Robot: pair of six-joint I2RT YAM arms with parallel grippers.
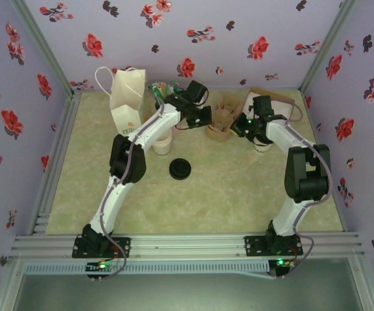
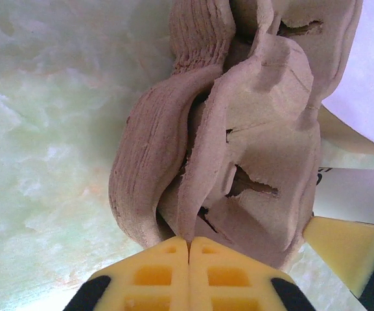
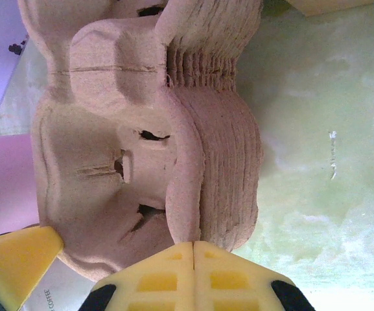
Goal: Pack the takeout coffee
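We see the coffee cup (image 1: 163,144) standing on the tabletop (image 1: 238,194) under the left arm (image 1: 135,155), at eight o'clock from the stacked pulp carriers (image 1: 220,123). The left fingers (image 2: 154,275) are pressed together at the stack's nine o'clock rim. The right fingers (image 3: 232,278) are together at its three o'clock.

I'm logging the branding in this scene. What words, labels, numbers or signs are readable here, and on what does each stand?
"COFFEE": small grey print on a pale surface at the bottom left of the right wrist view; I cannot tell what it belongs to.
On the white paper bag: an orange logo and dark lettering, too blurred to read.
On the pulp carrier: no print.
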